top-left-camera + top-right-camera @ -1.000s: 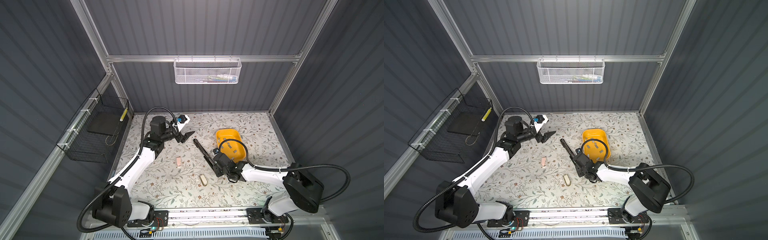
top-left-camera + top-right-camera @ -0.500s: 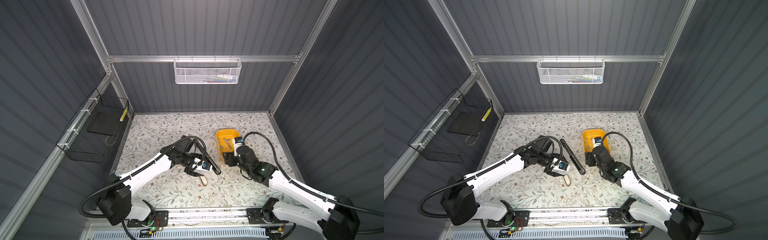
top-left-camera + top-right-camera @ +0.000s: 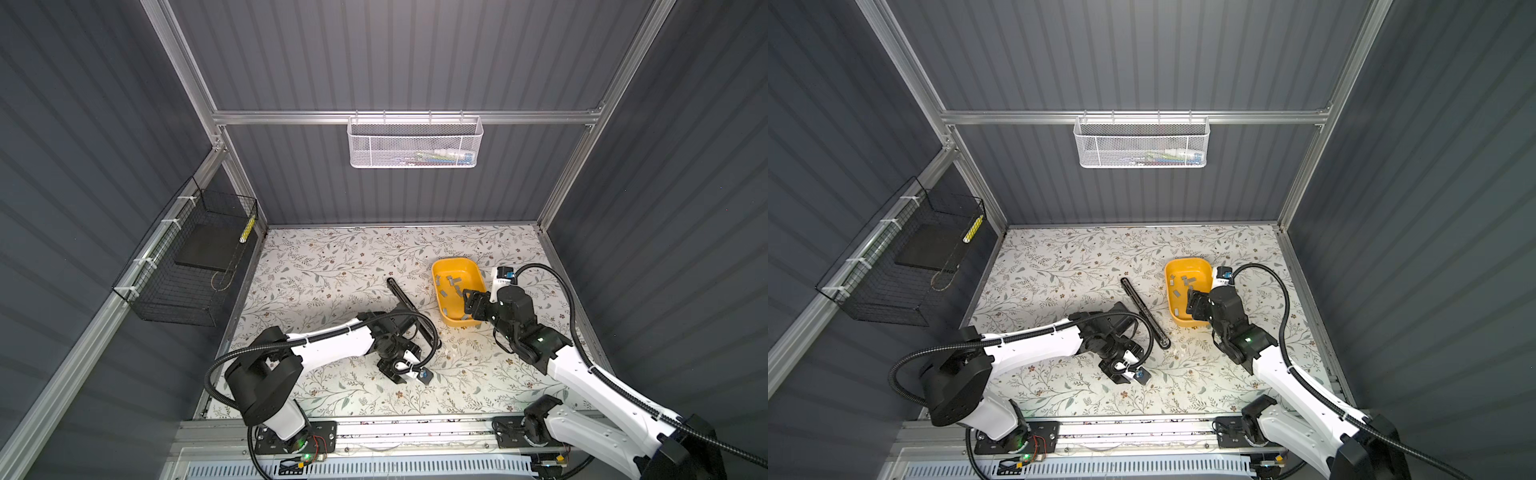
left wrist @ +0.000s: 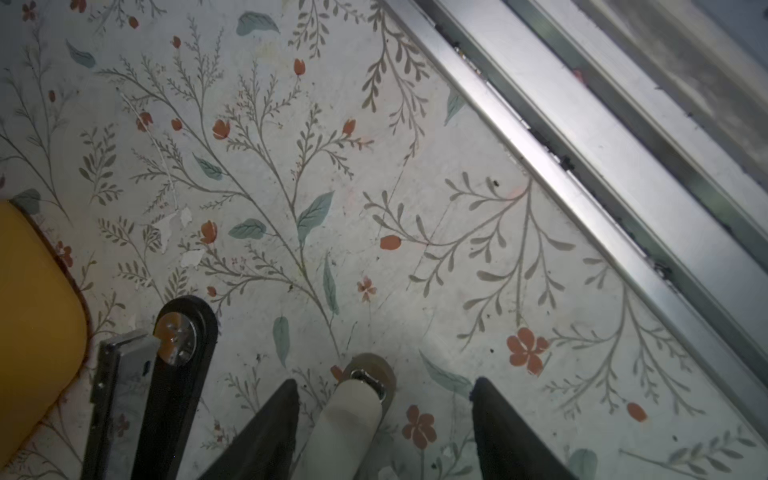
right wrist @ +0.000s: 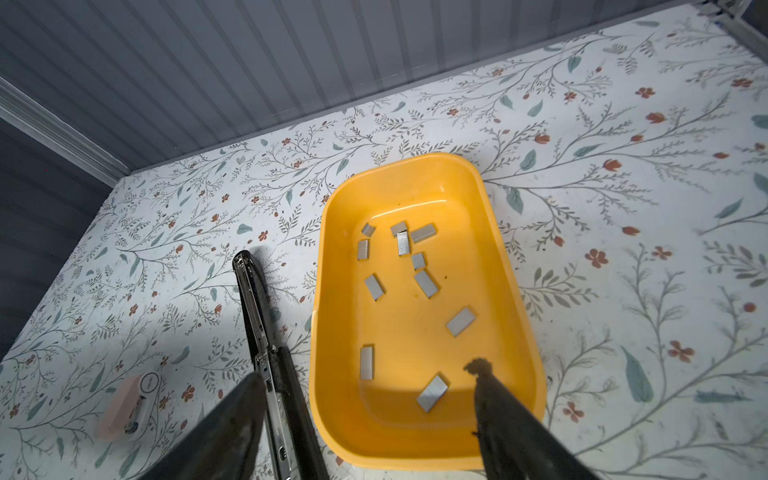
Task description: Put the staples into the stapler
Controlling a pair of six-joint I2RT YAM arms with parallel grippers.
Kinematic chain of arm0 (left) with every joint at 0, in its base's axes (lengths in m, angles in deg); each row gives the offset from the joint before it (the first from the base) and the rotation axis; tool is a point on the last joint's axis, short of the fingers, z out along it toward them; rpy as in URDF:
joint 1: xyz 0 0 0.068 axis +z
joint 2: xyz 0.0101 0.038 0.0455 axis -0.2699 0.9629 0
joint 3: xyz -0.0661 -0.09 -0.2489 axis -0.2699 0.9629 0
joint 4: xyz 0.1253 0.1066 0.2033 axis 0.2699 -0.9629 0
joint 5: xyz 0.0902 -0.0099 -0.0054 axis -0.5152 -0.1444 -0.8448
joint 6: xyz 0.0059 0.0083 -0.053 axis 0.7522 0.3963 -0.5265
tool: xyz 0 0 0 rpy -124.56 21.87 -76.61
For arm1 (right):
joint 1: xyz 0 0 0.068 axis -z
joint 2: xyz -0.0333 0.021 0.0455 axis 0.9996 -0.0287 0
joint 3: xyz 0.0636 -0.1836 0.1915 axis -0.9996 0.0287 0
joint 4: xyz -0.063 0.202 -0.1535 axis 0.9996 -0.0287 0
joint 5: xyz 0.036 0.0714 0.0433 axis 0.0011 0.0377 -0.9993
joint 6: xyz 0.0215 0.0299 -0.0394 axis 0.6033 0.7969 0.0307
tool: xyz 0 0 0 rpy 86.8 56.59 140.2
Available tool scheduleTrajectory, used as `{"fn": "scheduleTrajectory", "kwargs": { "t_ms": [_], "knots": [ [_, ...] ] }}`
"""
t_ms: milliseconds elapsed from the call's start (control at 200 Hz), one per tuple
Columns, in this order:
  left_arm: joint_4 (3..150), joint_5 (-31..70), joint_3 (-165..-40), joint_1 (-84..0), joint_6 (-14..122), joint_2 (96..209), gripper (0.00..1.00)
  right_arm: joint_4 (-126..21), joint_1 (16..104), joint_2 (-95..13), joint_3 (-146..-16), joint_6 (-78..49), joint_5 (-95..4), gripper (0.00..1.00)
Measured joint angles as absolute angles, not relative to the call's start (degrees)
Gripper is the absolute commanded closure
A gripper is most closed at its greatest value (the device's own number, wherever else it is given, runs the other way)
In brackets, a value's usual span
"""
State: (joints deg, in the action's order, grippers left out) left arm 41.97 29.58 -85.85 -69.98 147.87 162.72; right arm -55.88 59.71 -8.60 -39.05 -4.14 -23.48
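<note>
**Left gripper** (image 4: 383, 381). The jaws stand moderately apart, low over the surface (image 4: 374, 187), with one finger on each side of a small cream stapler (image 4: 349, 419). Neither finger can be seen touching it, and nothing is held. Close to this gripper lies the long black stapler (image 4: 178, 374), folded open flat, with its metal staple channel (image 4: 120, 382) exposed.

**Right gripper** (image 5: 365, 374). The jaws are wide and empty, hovering above the near end of the yellow tray (image 5: 328, 249). The staples (image 5: 426, 283) lie loose on the tray floor as about a dozen short grey strips, and none is lifted. The tray sits just beside the black stapler without touching it. A pink stapler (image 5: 129, 409) lies on the far side of the black one.

**Task status.** Progress is judged to be early.
- **Done:** the black stapler lies open and looks ready to receive staples.
- **Not confirmed:** no strip shows in its channel, though the channel is too small in view to be sure.
- **Left to do:** pick one strip from the tray, seat it in a channel, and close the stapler.
- **Open point:** which stapler is to be loaded cannot be settled, since the left gripper straddles the cream one.
</note>
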Motion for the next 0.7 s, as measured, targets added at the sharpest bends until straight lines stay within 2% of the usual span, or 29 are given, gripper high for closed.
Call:
{"fn": "scheduleTrajectory", "kwargs": {
  "t_ms": [190, 325, 455, 555, 700],
  "knots": [
    [42.9, 25.7, -86.9, -69.9, 146.8, 164.6, 0.35, -54.5, 59.7, -8.7, -39.0, -4.0, -26.4, 0.17],
    [43.0, 24.8, -88.0, -69.9, 146.6, 165.8, 0.48, -54.3, 59.7, -8.7, -39.0, -4.0, -27.3, 0.17],
    [42.7, 24.3, -89.5, -69.9, 146.3, 167.2, 0.5, -54.2, 59.7, -8.7, -39.0, -3.9, -28.0, 0.16],
    [42.5, 23.8, -89.6, -69.9, 146.4, 167.6, 0.61, -54.2, 59.7, -8.7, -39.0, -3.9, -28.1, 0.16],
    [42.0, 23.4, -89.8, -69.9, 146.4, 168.0, 0.58, -54.3, 59.7, -8.6, -39.0, -3.8, -28.2, 0.16]
  ]
}}
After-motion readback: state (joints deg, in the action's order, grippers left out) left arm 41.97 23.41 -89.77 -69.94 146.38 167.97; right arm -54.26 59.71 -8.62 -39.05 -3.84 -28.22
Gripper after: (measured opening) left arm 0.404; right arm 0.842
